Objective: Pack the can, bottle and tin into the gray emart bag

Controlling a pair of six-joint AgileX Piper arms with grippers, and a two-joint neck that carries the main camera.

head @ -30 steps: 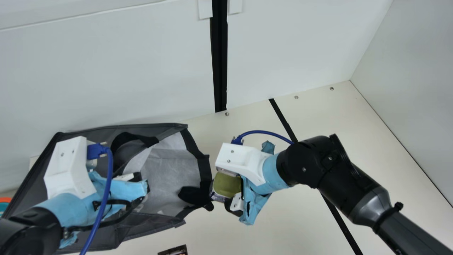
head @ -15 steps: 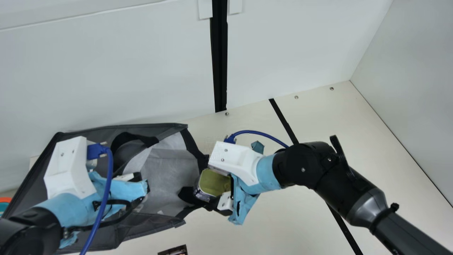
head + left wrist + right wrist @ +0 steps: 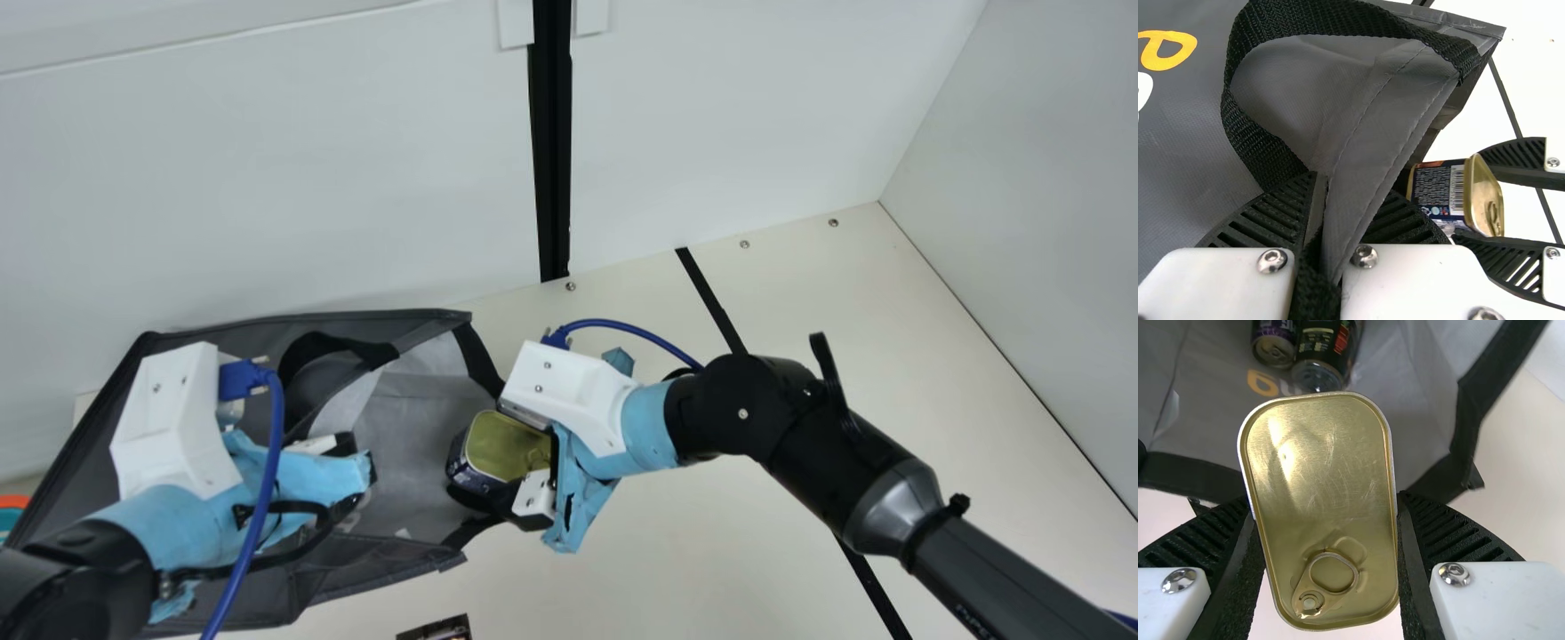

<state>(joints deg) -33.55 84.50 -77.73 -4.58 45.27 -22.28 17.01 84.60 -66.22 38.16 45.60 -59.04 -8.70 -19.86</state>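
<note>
Right gripper (image 3: 1325, 504) clamped on tin (image 3: 1441, 189), long axis across the squeeze — bag (image 3: 477, 356) opening just ahead. Left gripper (image 3: 1350, 193) pinches bag edge.

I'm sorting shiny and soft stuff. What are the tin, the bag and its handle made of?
The tin looks like metal, shiny and gold: light glints off it. The bag seems to be smooth gray fabric, perhaps plasticky, with stitched seams. Its handle looks like rough black strap, maybe nylon, because the weave shows.
</note>
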